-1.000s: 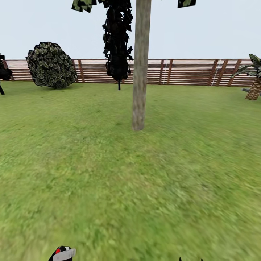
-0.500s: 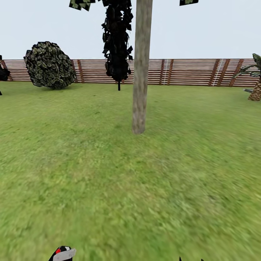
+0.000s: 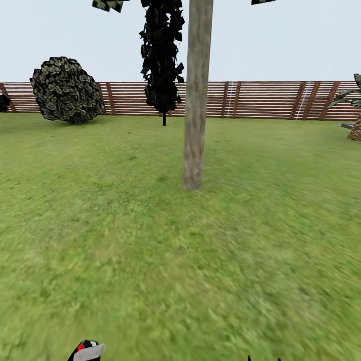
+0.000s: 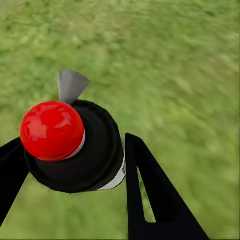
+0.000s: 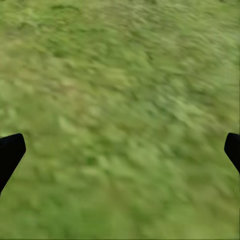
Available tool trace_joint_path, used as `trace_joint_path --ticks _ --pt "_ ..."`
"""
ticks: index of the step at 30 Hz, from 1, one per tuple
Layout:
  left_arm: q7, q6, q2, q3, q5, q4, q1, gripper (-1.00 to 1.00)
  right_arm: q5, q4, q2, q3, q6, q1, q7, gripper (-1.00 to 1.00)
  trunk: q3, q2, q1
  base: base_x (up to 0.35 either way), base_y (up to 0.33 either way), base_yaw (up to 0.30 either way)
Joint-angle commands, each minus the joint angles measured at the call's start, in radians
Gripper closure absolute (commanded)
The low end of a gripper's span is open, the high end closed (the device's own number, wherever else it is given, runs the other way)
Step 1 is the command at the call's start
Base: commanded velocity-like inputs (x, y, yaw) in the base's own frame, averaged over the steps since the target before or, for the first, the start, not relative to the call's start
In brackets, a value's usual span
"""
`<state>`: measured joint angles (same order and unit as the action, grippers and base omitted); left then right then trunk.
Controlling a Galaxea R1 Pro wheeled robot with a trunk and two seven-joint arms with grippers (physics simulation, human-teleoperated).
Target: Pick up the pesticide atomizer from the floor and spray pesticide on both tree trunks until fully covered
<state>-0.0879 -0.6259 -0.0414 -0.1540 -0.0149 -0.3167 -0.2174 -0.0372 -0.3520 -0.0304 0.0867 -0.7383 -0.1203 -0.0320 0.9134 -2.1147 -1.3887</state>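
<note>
Pesticide atomizer clamped between the black fingers of the left gripper, red nozzle toward the camera, at lower left of the head view. Right gripper spread wide over grass, holding nothing. Tree trunk upright at upper centre.

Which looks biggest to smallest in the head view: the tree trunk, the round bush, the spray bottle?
As they look:
1. tree trunk, tallest
2. round bush, similar area, so that order is unsure
3. pesticide atomizer, cut off at the frame's edge, so unsure
</note>
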Motion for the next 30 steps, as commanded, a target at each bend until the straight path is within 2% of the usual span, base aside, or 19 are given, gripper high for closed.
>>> trace_joint_path --ticks 1,30 --pt "-0.004 -0.003 0.0 0.001 -0.002 0.001 -0.001 1.0 -0.004 0.001 0.0 0.001 -0.003 0.0 -0.003 -1.0 0.001 0.0 0.0 0.342 0.0 0.0" --pt "-0.004 -0.003 0.0 0.001 -0.001 0.001 -0.001 1.0 -0.004 0.001 0.001 0.001 -0.003 -0.001 -0.003 -1.0 0.001 0.0 0.0 0.342 0.0 0.0"
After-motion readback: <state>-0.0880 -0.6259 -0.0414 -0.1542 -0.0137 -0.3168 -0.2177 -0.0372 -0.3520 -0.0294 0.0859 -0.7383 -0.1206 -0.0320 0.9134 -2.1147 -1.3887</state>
